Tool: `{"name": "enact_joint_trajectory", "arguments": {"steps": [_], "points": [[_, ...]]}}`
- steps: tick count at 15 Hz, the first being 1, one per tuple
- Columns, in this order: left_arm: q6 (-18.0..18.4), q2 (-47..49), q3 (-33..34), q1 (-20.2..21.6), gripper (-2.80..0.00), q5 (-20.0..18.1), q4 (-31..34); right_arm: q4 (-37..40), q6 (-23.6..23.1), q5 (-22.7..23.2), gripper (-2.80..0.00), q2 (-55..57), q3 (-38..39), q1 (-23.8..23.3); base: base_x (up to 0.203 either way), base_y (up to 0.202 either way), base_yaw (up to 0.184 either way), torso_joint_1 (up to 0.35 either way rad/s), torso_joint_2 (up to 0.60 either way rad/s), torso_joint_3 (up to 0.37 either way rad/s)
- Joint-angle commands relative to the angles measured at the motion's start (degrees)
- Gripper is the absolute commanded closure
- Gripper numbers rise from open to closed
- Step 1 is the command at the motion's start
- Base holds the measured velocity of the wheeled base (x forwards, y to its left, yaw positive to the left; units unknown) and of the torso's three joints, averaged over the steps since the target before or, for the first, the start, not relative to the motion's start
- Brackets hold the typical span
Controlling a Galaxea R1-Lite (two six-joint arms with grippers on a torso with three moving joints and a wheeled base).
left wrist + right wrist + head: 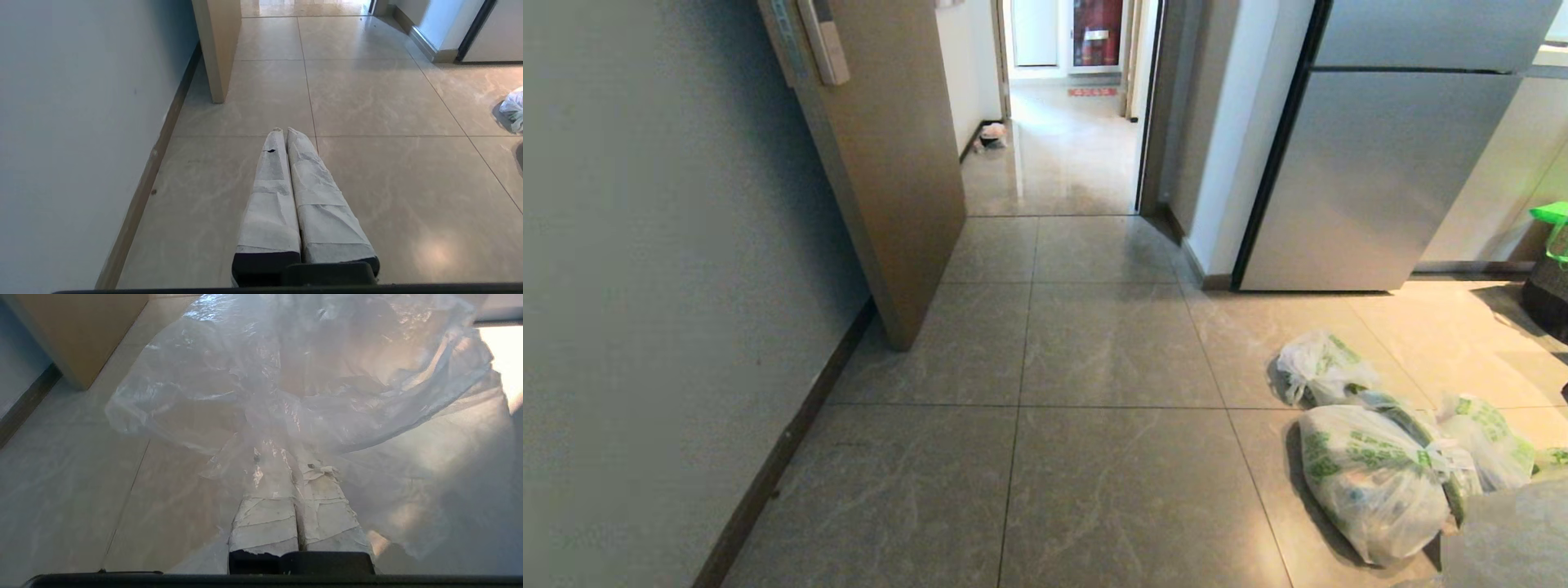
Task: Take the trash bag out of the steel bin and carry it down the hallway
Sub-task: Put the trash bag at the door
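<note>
The right gripper (296, 465), jaws pinched on the thin, clear, crinkly trash bag (310, 375), holds it billowing above the beige tiled floor (1111, 351), seemingly short of the hallway (1058, 163), while the left gripper (284, 132) hangs, jaws pressed together.

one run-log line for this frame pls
phase: carry | right tool: shut on trash bag | left tool: shut, empty | ahead: open door, hallway | steel bin: not in view
</note>
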Motion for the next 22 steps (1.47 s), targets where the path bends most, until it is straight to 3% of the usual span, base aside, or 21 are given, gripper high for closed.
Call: {"name": "enact_joint_trajectory", "arguments": {"steps": [1,22], "points": [[-0.02,0.00,0.00,0.00,0.00,0.02,0.00,0.01,0.00,-0.02,0.00,0.07,-0.03,0.05,0.192,0.000,0.001,-0.002,0.01,0.001],[-0.11,0.00,0.00,0.00,0.00,0.02,-0.07,0.01,0.00,-0.02,0.00,0.07,-0.03,-0.03,0.193,0.000,0.001,0.003,0.00,0.002]]}}
